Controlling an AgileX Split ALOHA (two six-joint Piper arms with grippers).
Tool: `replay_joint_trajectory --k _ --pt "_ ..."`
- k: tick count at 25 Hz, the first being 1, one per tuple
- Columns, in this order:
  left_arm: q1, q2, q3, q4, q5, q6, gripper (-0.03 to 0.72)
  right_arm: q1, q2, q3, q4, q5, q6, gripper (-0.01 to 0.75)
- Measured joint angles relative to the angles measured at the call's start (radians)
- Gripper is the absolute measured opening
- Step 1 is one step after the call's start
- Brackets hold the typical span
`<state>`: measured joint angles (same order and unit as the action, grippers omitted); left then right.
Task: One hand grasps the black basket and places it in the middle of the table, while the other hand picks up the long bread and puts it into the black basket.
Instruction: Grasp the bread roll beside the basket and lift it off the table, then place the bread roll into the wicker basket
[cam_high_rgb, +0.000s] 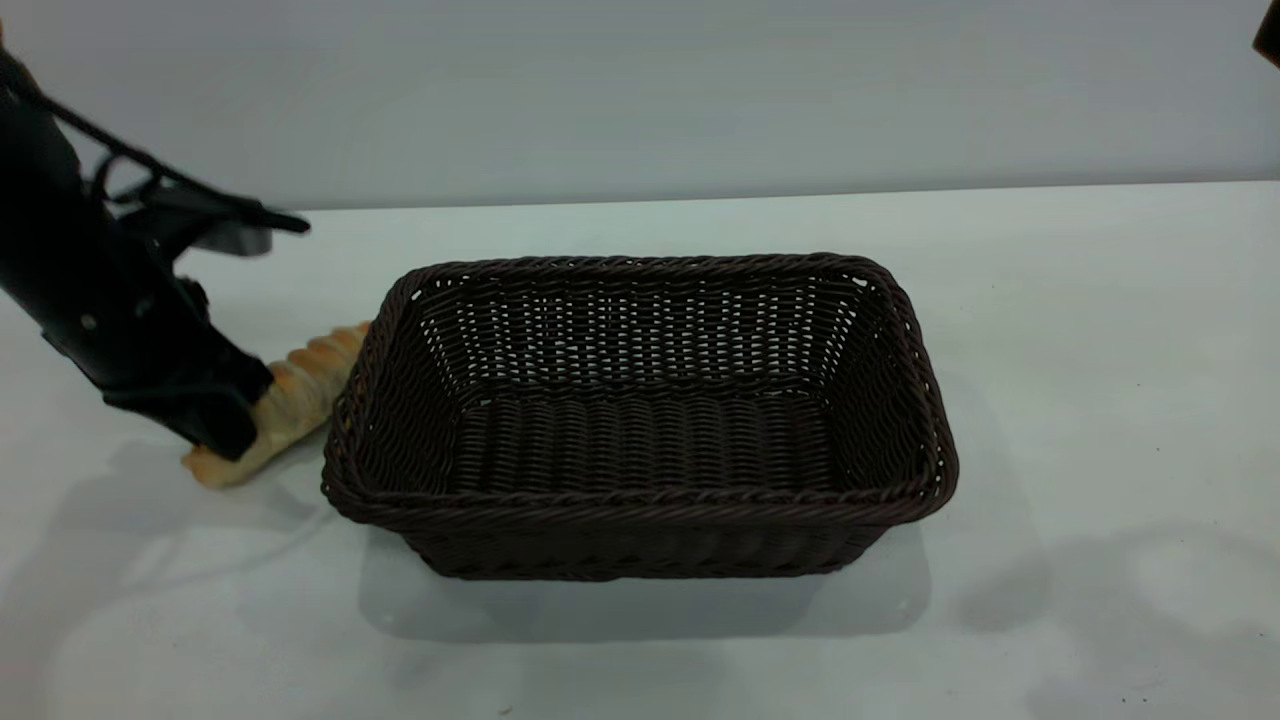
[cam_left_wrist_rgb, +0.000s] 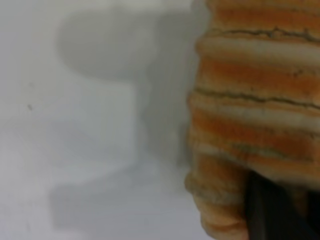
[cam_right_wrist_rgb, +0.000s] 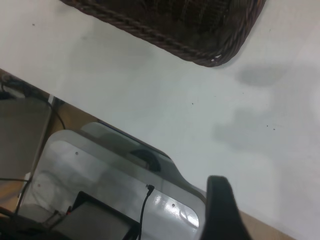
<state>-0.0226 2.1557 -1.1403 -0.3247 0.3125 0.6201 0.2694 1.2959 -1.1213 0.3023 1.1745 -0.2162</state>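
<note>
The black basket (cam_high_rgb: 640, 500) stands upright and empty in the middle of the table (cam_high_rgb: 1100, 400). The long bread (cam_high_rgb: 300, 385) lies on the table against the basket's left end, with one tip pointing to the front left. My left gripper (cam_high_rgb: 232, 425) is down on the bread's front half and shut on it. In the left wrist view the ridged bread (cam_left_wrist_rgb: 250, 115) fills the right side of the picture, with a dark finger (cam_left_wrist_rgb: 272, 212) pressed on it. My right gripper (cam_high_rgb: 1268, 35) is high at the far right corner, away from the basket. A corner of the basket (cam_right_wrist_rgb: 200, 45) shows in the right wrist view.
The right wrist view shows the table's edge and, beyond it, a grey stand with cables (cam_right_wrist_rgb: 110, 195). A pale wall (cam_high_rgb: 640, 90) runs behind the table.
</note>
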Motion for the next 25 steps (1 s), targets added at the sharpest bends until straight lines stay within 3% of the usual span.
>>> replay_joint_trajectory --k 8,14,19,22,25 --pt "-0.017 -0.299 0.000 -0.140 0.080 -0.086 0.067 0.000 0.000 0.000 0.000 -0.001 0.000 0.505" --pt "-0.146 -0.361 0.001 -0.336 0.251 0.087 0.066 0.000 0.000 0.000 0.000 -0.005 0.000 0.505" --pt "-0.222 -0.342 0.005 -0.445 0.289 0.164 0.064 0.000 0.000 0.000 0.000 -0.008 0.000 0.505" --pt "-0.235 -0.305 0.005 -0.486 0.289 0.178 0.089 0.000 0.000 0.000 0.001 -0.008 0.000 0.505" --pt "-0.235 -0.261 0.005 -0.511 0.289 0.201 0.160 0.000 0.000 0.000 0.001 -0.008 0.000 0.505"
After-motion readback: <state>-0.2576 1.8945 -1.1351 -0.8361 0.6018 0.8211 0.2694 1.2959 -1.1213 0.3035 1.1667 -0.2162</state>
